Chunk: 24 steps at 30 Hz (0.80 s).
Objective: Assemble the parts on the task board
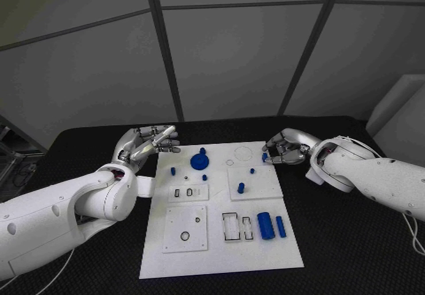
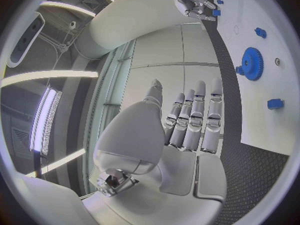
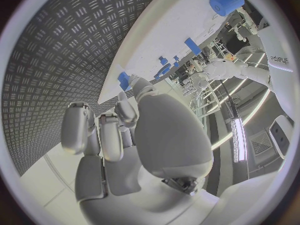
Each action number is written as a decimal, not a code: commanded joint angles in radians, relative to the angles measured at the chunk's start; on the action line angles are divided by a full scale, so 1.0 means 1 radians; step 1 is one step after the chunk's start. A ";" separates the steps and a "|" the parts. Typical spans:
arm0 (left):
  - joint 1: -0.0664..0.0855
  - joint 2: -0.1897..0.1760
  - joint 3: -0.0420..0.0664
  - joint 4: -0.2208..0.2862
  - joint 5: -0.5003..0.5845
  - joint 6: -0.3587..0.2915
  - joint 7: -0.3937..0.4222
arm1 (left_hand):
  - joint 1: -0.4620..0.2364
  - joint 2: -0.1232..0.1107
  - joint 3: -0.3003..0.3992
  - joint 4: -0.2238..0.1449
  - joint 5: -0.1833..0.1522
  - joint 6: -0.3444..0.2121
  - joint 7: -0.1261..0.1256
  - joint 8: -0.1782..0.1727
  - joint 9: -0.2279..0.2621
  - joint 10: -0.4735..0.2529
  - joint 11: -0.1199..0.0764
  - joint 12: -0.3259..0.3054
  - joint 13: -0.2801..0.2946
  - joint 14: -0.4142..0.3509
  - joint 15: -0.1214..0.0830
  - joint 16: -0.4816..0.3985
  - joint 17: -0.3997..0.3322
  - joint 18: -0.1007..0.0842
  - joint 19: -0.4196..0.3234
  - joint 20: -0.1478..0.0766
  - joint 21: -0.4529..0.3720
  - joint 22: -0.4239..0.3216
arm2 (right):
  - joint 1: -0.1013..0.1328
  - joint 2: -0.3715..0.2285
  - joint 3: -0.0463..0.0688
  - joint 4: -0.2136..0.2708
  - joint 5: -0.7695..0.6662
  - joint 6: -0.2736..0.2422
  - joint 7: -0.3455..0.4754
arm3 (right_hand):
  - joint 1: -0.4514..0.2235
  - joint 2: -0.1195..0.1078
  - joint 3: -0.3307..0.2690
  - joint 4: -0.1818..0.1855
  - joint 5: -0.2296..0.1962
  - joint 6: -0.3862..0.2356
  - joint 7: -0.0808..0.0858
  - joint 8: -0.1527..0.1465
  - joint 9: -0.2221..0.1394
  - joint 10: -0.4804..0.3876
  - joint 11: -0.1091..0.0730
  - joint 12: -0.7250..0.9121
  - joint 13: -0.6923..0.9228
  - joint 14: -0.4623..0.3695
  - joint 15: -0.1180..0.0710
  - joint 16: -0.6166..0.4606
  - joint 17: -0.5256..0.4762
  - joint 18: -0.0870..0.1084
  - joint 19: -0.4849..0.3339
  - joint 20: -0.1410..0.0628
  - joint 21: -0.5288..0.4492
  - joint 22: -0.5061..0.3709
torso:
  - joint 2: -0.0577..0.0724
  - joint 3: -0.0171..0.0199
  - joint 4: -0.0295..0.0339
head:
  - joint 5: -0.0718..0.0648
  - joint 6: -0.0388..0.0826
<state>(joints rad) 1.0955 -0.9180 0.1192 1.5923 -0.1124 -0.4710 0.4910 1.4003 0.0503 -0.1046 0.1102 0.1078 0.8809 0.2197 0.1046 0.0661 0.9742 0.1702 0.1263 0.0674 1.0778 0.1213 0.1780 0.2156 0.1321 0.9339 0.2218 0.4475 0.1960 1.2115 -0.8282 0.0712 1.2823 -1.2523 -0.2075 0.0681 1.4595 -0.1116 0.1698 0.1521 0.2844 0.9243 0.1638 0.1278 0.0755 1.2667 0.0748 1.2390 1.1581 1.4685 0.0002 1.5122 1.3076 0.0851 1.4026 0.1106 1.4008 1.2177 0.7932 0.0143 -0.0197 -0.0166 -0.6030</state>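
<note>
White board: I am seeing the task board (image 1: 222, 258) lying in the middle of the black table (image 1: 354, 246), its long side running from near to far.
Left hand: my left hand (image 1: 148, 144) is hovering at the board's far left corner, fingers stretched out side by side and gripping nothing.
Right hand: my right hand (image 1: 285, 149) is curling at the far right edge, fingertips closing round a small blue part (image 1: 265, 157) just over the board.
Gear: a blue gear (image 1: 200, 161) is sitting near the far edge, left of centre.
Small pegs: a blue peg (image 1: 172, 173) is lying near the left edge, and another peg (image 1: 242, 188) is standing on the raised right-hand plate.
Near parts: a blue cylinder (image 1: 264, 225) and a thinner blue bar (image 1: 280, 226) are lying side by side toward the near right.
</note>
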 commanded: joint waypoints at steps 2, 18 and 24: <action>0.001 0.002 0.001 -0.001 0.000 0.011 0.014 | 0.000 0.007 -0.002 -0.006 0.003 0.004 0.001 -0.004 0.000 0.002 0.004 -0.003 0.000 -0.005 0.001 -0.005 0.001 0.047 -0.004 0.000 -0.002 -0.001 | 0.000 0.003 0.000 -0.003 -0.025 0.020 -0.004 | 0.004 0.003 0.000 -0.007 0.004 0.010 -0.001 0.008 0.002 0.007 -0.002 0.005 0.003 0.077 -0.004 0.003 0.149 -0.015 0.001 -0.009 0.005 0.001 | 0.000 0.0004 -0.0005 | 0.000 -0.002; 0.001 0.004 0.001 -0.004 0.000 0.011 0.014 | 0.000 0.007 -0.002 -0.006 0.003 0.004 0.001 -0.004 0.000 0.002 0.004 -0.003 0.000 -0.005 0.001 -0.005 0.001 0.047 -0.004 0.000 -0.002 -0.001 | -0.005 0.013 0.000 -0.013 -0.033 0.018 -0.011 | -0.001 0.013 0.006 -0.009 0.004 0.039 -0.006 0.017 0.003 0.017 -0.006 0.013 0.012 0.078 -0.007 0.003 0.151 -0.016 0.003 -0.011 0.007 0.004 | 0.000 0.0009 -0.0004 | -0.001 -0.006; 0.001 0.004 0.001 -0.005 0.000 0.011 0.013 | 0.000 0.007 -0.002 -0.006 0.003 0.004 0.001 -0.004 0.000 0.002 0.004 -0.003 0.000 -0.005 0.001 -0.005 0.001 0.047 -0.004 0.000 -0.002 -0.001 | -0.005 0.018 0.000 -0.017 -0.034 0.009 -0.017 | -0.006 0.022 0.012 -0.008 0.005 0.062 -0.012 0.026 0.004 0.022 -0.011 0.017 0.016 0.078 -0.011 0.004 0.154 -0.016 0.004 -0.014 0.008 0.006 | 0.000 0.0010 -0.0002 | -0.001 -0.006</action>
<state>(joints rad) 1.0954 -0.9147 0.1192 1.5871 -0.1121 -0.4704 0.4910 1.4003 0.0503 -0.1046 0.1102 0.1078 0.8809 0.2197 0.1046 0.0661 0.9742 0.1702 0.1263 0.0675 1.0778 0.1213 0.1780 0.2154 0.1321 0.9341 0.2219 0.4475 0.1960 1.2051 -0.8120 0.0712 1.2656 -1.2788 -0.1949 0.0566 1.4555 -0.0994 0.1757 0.1463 0.2844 0.9797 0.1535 0.1479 0.0787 1.2839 0.0652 1.2507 1.1734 1.4646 -0.0037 1.5122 1.3074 0.0851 1.4061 0.1063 1.4048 1.2230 0.7935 0.0151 -0.0200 -0.0169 -0.6089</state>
